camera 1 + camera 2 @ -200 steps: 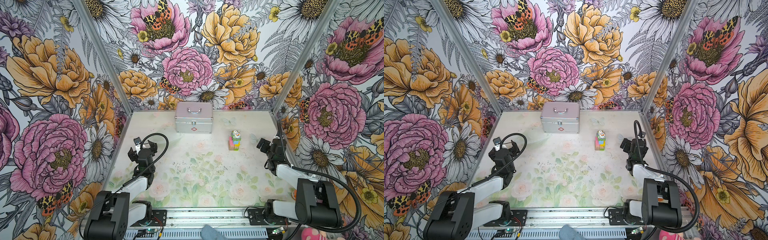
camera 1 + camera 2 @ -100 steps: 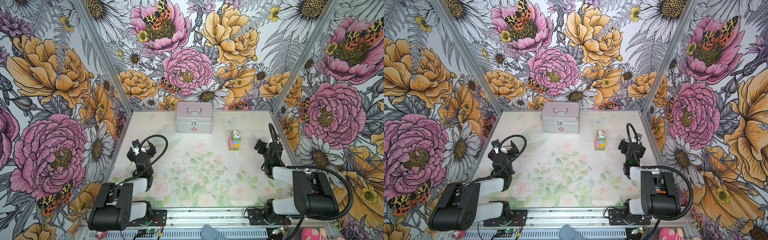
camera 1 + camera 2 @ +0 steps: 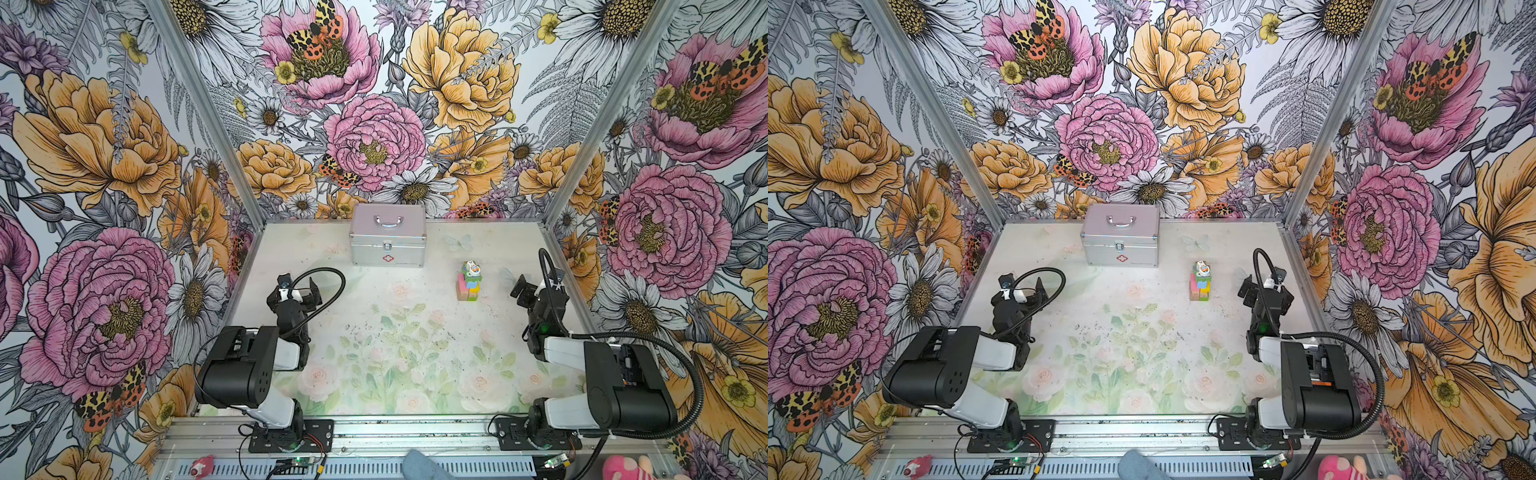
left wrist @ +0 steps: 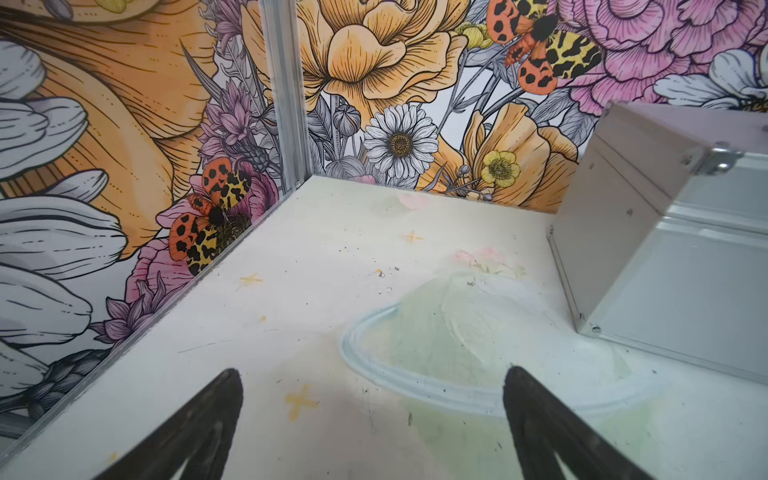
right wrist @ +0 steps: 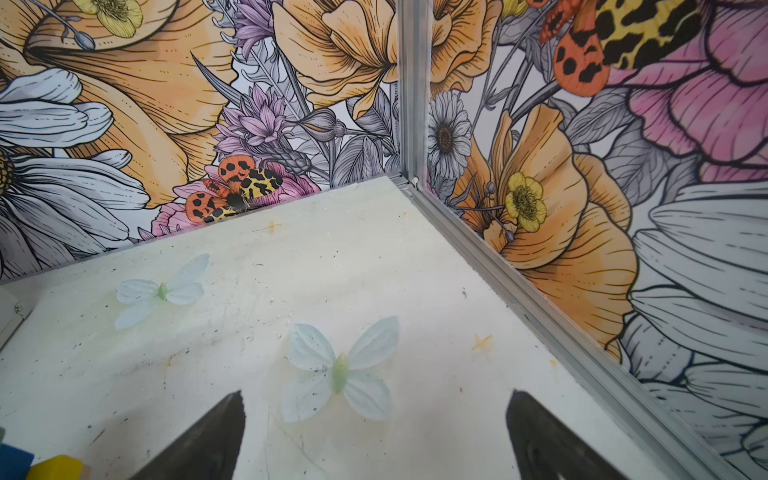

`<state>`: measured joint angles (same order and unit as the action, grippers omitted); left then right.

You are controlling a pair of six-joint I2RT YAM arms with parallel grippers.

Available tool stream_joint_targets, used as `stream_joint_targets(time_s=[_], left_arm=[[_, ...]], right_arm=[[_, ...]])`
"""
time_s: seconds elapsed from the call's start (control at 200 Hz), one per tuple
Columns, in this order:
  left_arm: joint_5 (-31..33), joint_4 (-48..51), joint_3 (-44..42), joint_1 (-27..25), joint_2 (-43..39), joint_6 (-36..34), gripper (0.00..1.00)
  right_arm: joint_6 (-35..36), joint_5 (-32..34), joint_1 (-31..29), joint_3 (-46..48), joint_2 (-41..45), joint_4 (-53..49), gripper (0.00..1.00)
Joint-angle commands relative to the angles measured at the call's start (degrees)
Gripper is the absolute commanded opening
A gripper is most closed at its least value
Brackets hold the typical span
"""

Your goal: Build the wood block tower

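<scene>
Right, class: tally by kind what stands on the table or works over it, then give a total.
Silver metal case: 1
Wood block tower: 1
Robot hands: 2 (left hand, right hand, both open and empty)
Total: 4
</scene>
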<state>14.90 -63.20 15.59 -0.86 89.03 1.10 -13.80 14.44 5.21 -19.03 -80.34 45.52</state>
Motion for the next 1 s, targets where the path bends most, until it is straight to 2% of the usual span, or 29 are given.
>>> stream_joint_targets(time_s=[0.0,0.11,0.27,0.32,0.37,0.405,0.455,0.495,0.535,0.575,0.72,0.8,0.89,0.995], left_arm=[[-7.0,5.7,4.0,1.4,-0.5,-0.5,0.99],[-12.1,10.3,6.4,2.4,-0.4,-1.0,0.99],[-13.3,9.4,6.1,2.9,-0.1,-0.8,0.99],[-13.3,9.2,6.1,2.9,0.0,-0.8,0.99],[-13.4,9.5,6.1,2.9,-0.1,-0.8,0.99],[-13.3,9.3,6.1,2.8,0.0,-0.8,0.99],[-13.4,9.5,6.1,2.8,0.0,-0.8,0.99],[-13.4,9.4,6.1,2.9,0.0,-0.8,0.99],[-13.3,9.4,6.2,2.9,0.0,-0.8,0.99],[-13.3,9.5,6.2,2.9,0.0,-0.8,0.99],[-13.1,9.5,6.2,2.8,0.0,-0.8,0.99],[-12.2,9.6,6.2,2.4,0.0,-1.0,0.99],[-4.9,8.8,5.9,0.7,-0.1,-0.7,0.99],[-4.7,8.8,5.9,0.7,-0.1,-0.7,0.99]], right_arm=[[1.1,1.4,-0.9,0.5,-0.5,3.9,1.0],[2.8,1.4,-2.1,1.0,-1.5,5.9,1.0],[5.0,-0.7,-3.4,0.3,-4.6,7.5,1.0],[6.6,-0.2,-4.1,0.1,-8.5,12.5,1.0],[5.9,1.7,-5.0,-2.2,-6.9,4.6,1.0],[7.0,2.0,-5.2,-1.6,-8.5,9.3,1.0],[6.0,2.1,-5.1,-2.3,-7.1,4.9,1.0],[6.9,2.2,-5.2,-1.9,-8.4,8.3,1.0],[6.1,2.3,-5.2,-2.5,-7.4,4.9,1.0],[6.8,2.3,-5.2,-2.1,-8.2,7.6,1.0],[6.5,2.4,-5.3,-2.2,-7.6,6.2,1.0],[6.6,2.8,-5.7,-2.1,-7.5,6.4,1.0],[6.7,2.9,-5.6,-2.0,-7.5,6.6,1.0],[6.8,2.9,-5.6,-2.0,-7.6,6.8,1.0]])
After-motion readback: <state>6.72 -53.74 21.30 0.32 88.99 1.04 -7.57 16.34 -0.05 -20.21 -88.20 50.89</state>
